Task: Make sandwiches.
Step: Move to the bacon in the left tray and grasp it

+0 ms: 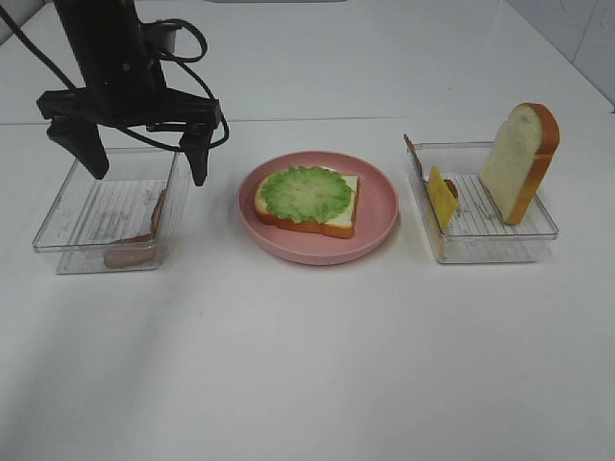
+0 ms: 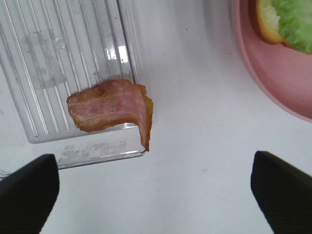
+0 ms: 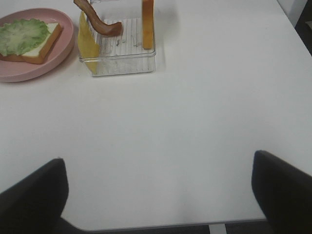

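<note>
A bread slice (image 1: 332, 216) topped with green lettuce (image 1: 306, 192) lies on the pink plate (image 1: 380, 206). My left gripper (image 1: 144, 159) is open and empty above the left clear tray (image 1: 67, 206). In the left wrist view a bacon strip (image 2: 112, 109) lies draped over that tray's corner (image 2: 73, 58), ahead of the gripper (image 2: 156, 195). The right clear tray (image 1: 524, 240) holds yellow cheese (image 1: 442, 195), an upright bread slice (image 1: 519, 161) and a bacon strip (image 3: 100, 23). My right gripper (image 3: 156, 195) is open and empty over bare table, well short of that tray (image 3: 124, 66).
The white table (image 1: 307, 365) stretches around the plate and trays. The left arm and its cables (image 1: 115, 48) stand over the back left. The table's front edge (image 3: 170, 226) shows in the right wrist view.
</note>
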You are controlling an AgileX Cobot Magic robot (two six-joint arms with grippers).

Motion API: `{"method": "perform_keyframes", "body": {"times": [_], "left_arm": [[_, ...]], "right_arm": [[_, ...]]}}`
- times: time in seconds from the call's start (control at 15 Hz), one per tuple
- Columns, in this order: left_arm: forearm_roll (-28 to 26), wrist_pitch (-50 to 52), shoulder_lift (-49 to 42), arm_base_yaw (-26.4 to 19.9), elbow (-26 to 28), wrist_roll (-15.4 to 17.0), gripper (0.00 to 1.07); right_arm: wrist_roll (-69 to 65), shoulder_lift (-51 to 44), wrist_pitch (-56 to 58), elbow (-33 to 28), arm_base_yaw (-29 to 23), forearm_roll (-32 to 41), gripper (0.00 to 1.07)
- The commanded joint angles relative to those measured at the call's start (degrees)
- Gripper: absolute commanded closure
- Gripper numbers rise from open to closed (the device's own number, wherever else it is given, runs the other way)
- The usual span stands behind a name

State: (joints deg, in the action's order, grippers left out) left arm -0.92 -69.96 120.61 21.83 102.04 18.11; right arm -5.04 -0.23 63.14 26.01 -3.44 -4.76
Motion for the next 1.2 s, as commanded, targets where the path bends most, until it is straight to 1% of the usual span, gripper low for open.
{"method": "perform_keyframes", "body": {"times": [0.07,0.27,0.53,0.87,0.93,1.07,1.13,1.2], "left_arm": [[0.3,0.2,2.1,0.0,-0.7,0.6,0.07],[1.5,3.2,5.2,0.0,-0.7,0.7,0.07],[1.6,5.5,7.5,0.0,-0.6,1.1,0.09],[2.1,6.2,8.5,0.0,-0.6,1.1,0.1],[2.1,6.0,8.5,0.0,-0.6,1.5,0.13],[2.1,4.9,8.5,0.0,-0.6,3.4,0.33],[2.1,4.6,8.5,0.0,-0.6,3.4,0.38],[2.1,4.5,8.5,0.0,-0.6,3.4,0.5]], "right_arm": [[0.3,-1.4,-0.2,-0.2,0.2,0.1,0.09],[0.3,-1.4,-0.2,-0.2,0.2,0.1,0.09],[0.3,-1.4,-0.2,-0.2,0.2,0.1,0.09],[0.3,-1.4,-0.2,-0.2,0.2,0.1,0.09],[0.3,-1.4,-0.2,-0.2,0.2,0.1,0.09],[0.3,-1.4,-0.2,-0.2,0.2,0.1,0.09],[0.3,-1.4,-0.2,-0.2,0.2,0.1,0.09],[0.3,-1.4,-0.2,-0.2,0.2,0.1,0.09]]}}
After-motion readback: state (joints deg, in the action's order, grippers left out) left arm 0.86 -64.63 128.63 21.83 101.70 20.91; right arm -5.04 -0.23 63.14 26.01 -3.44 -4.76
